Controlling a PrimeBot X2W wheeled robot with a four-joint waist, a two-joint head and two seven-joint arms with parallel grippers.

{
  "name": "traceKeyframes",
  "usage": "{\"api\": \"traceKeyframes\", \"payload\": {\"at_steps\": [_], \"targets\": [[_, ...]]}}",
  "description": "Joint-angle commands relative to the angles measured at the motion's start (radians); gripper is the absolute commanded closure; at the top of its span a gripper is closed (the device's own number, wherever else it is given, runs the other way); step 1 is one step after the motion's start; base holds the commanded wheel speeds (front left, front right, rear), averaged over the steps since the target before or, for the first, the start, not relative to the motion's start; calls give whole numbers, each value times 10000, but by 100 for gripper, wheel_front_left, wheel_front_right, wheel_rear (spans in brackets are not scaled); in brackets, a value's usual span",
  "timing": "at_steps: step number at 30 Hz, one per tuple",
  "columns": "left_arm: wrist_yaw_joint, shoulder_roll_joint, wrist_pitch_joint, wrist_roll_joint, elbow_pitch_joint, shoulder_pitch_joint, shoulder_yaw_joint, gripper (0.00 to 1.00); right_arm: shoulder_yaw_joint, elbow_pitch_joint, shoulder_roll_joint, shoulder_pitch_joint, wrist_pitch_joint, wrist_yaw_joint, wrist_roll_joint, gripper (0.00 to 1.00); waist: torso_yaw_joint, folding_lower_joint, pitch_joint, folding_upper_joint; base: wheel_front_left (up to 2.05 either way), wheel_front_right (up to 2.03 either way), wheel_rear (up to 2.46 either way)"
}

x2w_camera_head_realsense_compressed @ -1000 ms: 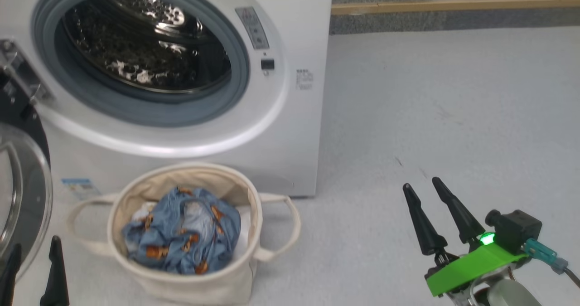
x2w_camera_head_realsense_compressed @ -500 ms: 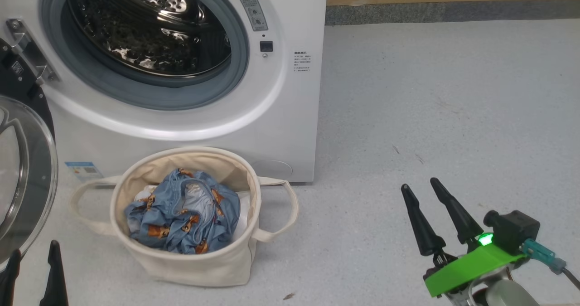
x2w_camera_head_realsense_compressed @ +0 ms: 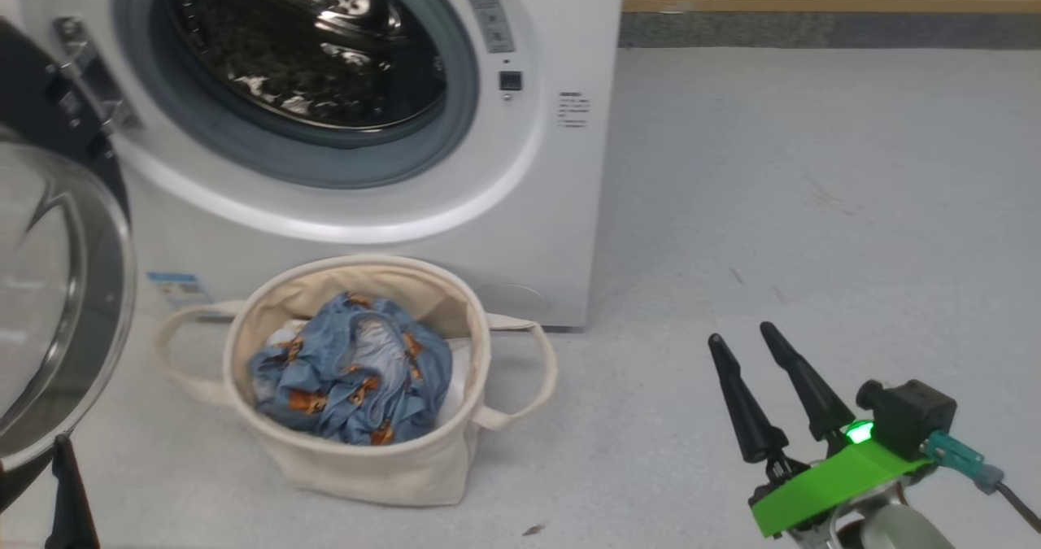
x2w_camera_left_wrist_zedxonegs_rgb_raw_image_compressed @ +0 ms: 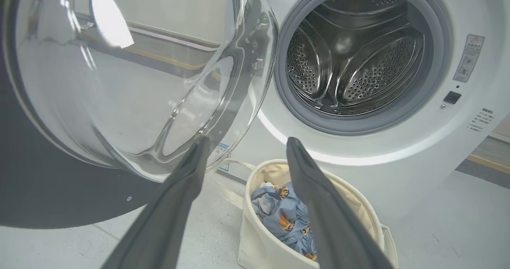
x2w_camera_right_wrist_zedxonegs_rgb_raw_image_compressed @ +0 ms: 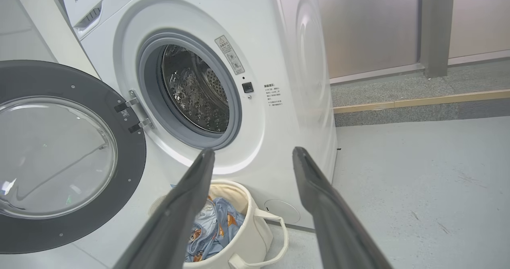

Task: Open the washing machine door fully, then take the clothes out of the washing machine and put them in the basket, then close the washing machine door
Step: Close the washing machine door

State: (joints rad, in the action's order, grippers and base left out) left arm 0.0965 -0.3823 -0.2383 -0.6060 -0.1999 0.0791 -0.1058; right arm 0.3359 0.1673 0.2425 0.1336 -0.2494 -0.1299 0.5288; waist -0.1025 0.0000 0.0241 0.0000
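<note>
The white washing machine (x2w_camera_head_realsense_compressed: 561,207) stands with its drum (x2w_camera_left_wrist_zedxonegs_rgb_raw_image_compressed: 358,57) bare and shiny. Its black-rimmed glass door (x2w_camera_head_realsense_compressed: 57,289) hangs swung out to the left on its hinge. The light blue bear-print clothes (x2w_camera_head_realsense_compressed: 354,378) lie bunched in the cream basket (x2w_camera_head_realsense_compressed: 374,472), which sits on the floor right before the machine. My left gripper (x2w_camera_left_wrist_zedxonegs_rgb_raw_image_compressed: 248,140) is open and empty, low beside the door's glass, pointing at the basket and drum mouth; one finger (x2w_camera_head_realsense_compressed: 69,500) pokes up at the head view's lower left. My right gripper (x2w_camera_head_realsense_compressed: 742,333) hovers open and empty over the floor, right of the basket.
Pale grey floor (x2w_camera_head_realsense_compressed: 813,207) stretches to the right of the machine. A raised step with a wooden strip (x2w_camera_head_realsense_compressed: 813,2) runs along the back. A small scrap (x2w_camera_head_realsense_compressed: 534,529) lies on the floor in front of the basket.
The head camera has shifted, so the machine and basket sit a little further right and the door looms larger at the left. Both grippers stay open; the clothes lie still.
</note>
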Motion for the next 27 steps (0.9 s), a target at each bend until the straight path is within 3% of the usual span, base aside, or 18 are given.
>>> {"api": "traceKeyframes", "payload": {"at_steps": [1, 11, 27], "targets": [[102, -232, -85, -61, 242, -497, -569, 0, 204, -318, -10, 205, -124, -8, 39, 0, 232, 0, -10, 0, 0, 0, 0], [545, -181, -134, -87, 164, -372, -953, 0, 693, -220, -14, 321, -124, -8, 156, 0, 1851, 0, -256, 0, 0, 0, 0], [1295, -97, -79, 164, 565, -251, -1150, 0, 1143, -84, -213, 256, -124, -8, 196, 0, 5204, 0, -790, 0, 0, 0, 0]]}}
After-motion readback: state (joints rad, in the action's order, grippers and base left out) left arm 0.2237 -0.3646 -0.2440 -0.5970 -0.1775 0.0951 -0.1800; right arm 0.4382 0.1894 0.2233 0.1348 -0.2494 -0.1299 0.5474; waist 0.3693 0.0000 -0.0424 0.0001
